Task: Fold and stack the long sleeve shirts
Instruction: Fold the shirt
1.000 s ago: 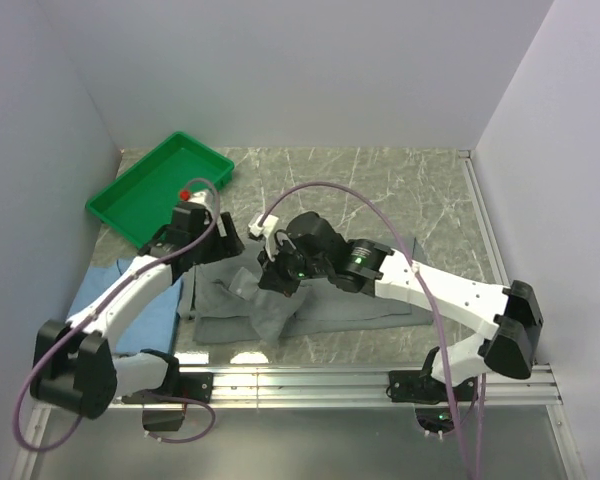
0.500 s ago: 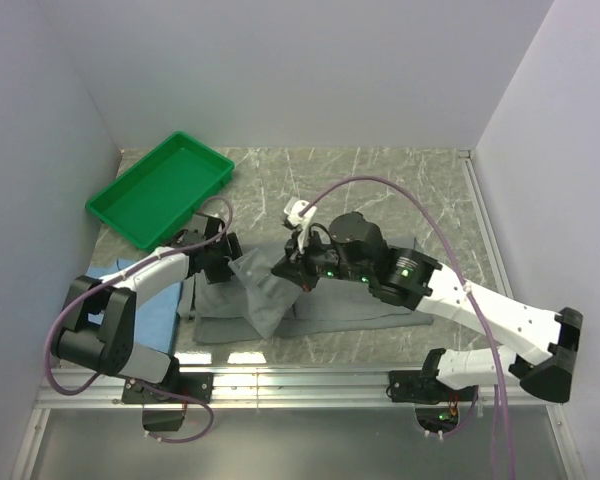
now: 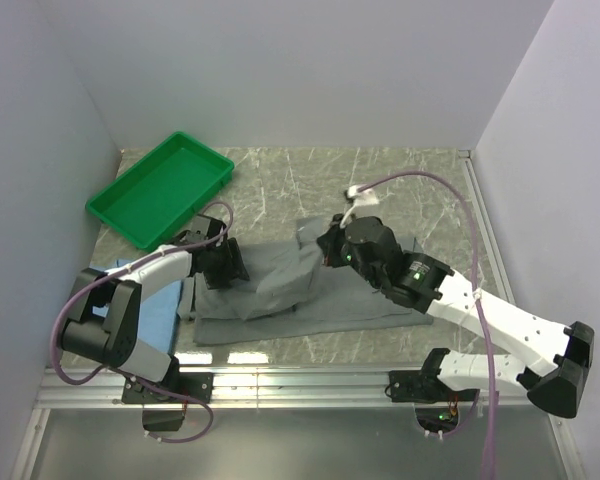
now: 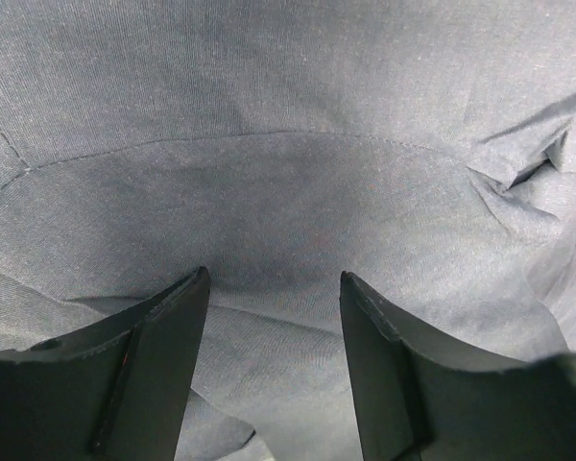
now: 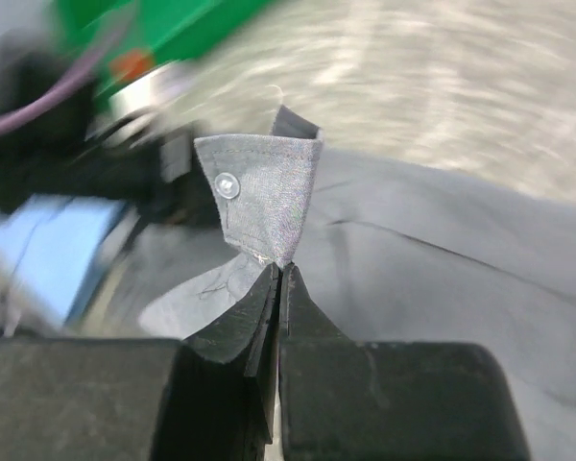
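The grey shirt [image 3: 320,305] lies spread across the middle of the table. My right gripper [image 3: 327,250] is shut on its sleeve cuff [image 5: 264,187], which sticks up from the fingertips [image 5: 269,288] with a white button showing; the sleeve stretches leftward from the grip across the shirt body. My left gripper [image 3: 230,265] stands open, low over the shirt's left part. In the left wrist view grey cloth [image 4: 288,144] fills the frame and shows flat between the spread fingers [image 4: 173,336]. The light blue shirt [image 3: 155,312] lies at the left, partly under the left arm.
A green plastic tray [image 3: 130,215] stands at the back left, close to the left wall. White walls close in the left, back and right sides. A metal rail [image 3: 310,385] runs along the near edge by the arm bases.
My right gripper has carried the grey sleeve from the shirt's left-centre to the right and back, laying it across the body. My left gripper came down onto the shirt's left part.
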